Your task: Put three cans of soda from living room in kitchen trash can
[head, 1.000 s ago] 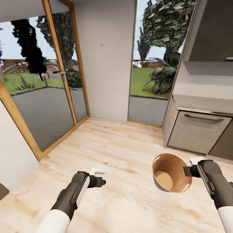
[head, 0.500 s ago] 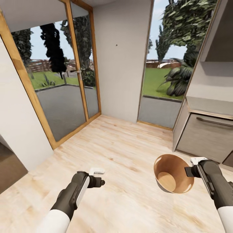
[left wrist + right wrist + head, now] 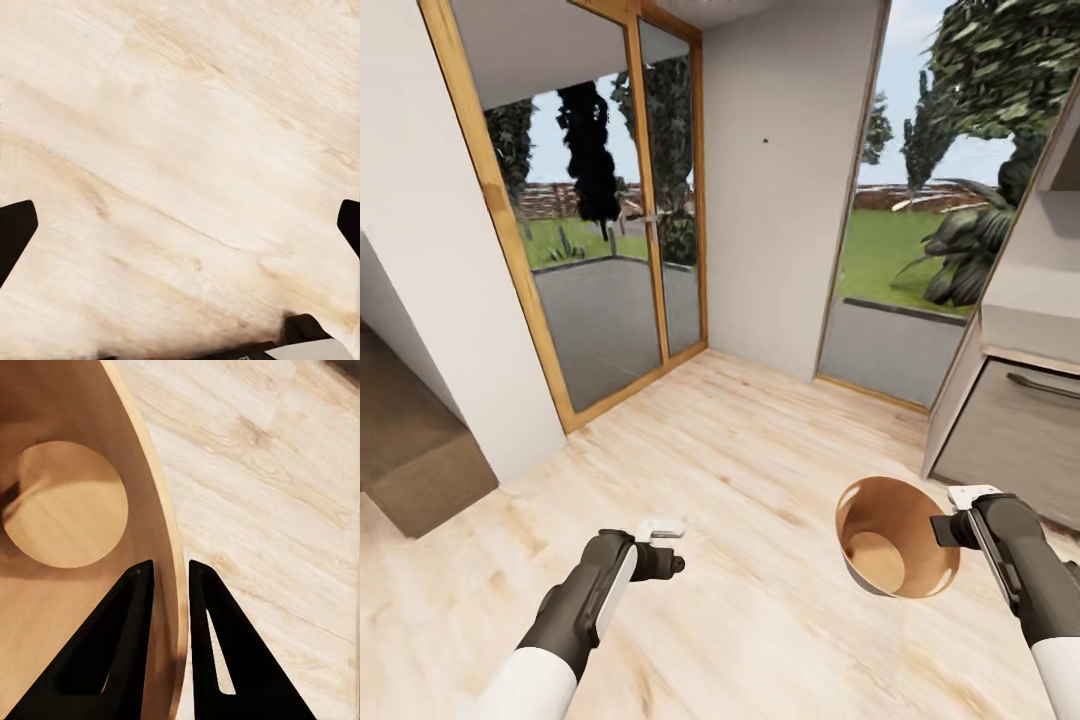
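The tash can [image 3: 890,545], a round tapered bin with an orange-brown inside, hangs tilted above the wood floor at the lower right of the head view. My right gripper [image 3: 952,527] is shut on its rim; in the right wrist view the two black fingers [image 3: 124,645] pinch the bin wall [image 3: 166,585], one inside and one outside, and the bin's bottom [image 3: 64,506] is bare. My left gripper [image 3: 678,563] hovers over the floor at the lower left, open, with nothing between its fingertips [image 3: 15,232]. The cans of soda are out of view.
A glass door with a wooden frame [image 3: 650,210] and a window [image 3: 920,250] stand ahead. Grey kitchen cabinets with a handled drawer [image 3: 1020,420] are at the right. A white wall corner [image 3: 450,330] and a low brown block lie at the left. Light wood floor [image 3: 740,460] stretches ahead.
The whole view has swung left: door, window and cabinets slid rightwards in the picture, and more of the wall corner and low brown block came into view at the left. Both arms and the bin keep their places.
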Controlling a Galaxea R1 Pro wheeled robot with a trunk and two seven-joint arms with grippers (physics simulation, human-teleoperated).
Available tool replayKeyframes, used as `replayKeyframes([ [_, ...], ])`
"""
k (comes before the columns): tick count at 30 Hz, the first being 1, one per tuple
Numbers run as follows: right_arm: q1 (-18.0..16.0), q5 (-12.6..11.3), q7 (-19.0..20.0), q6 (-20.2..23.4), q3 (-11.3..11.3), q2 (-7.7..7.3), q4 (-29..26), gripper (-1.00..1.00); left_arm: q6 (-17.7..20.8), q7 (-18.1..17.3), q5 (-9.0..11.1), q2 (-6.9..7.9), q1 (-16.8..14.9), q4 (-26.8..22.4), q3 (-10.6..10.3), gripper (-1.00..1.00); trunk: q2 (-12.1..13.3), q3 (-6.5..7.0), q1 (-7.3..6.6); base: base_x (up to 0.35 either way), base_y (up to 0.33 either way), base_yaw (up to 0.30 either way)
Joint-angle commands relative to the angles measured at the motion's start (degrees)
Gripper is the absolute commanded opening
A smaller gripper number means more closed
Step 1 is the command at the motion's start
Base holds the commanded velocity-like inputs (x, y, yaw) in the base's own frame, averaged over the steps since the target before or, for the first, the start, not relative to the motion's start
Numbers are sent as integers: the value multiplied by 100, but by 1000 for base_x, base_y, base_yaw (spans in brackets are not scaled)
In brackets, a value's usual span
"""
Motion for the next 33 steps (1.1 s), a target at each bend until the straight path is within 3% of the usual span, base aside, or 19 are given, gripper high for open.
replayKeyframes([
  [1,-3,-83,29,6,-1,1,-1,-100,0,0,0,0,0,0,0,100,0,1,0,-218,-186,289],
  [18,-3,-82,29,6,3,47,-1,-100,-34,-7,0,-7,0,3,0,100,0,1,0,-195,-65,289],
  [33,-3,-74,29,6,0,88,-1,-100,-51,-9,6,-8,0,1,0,100,0,1,0,-44,239,289],
])
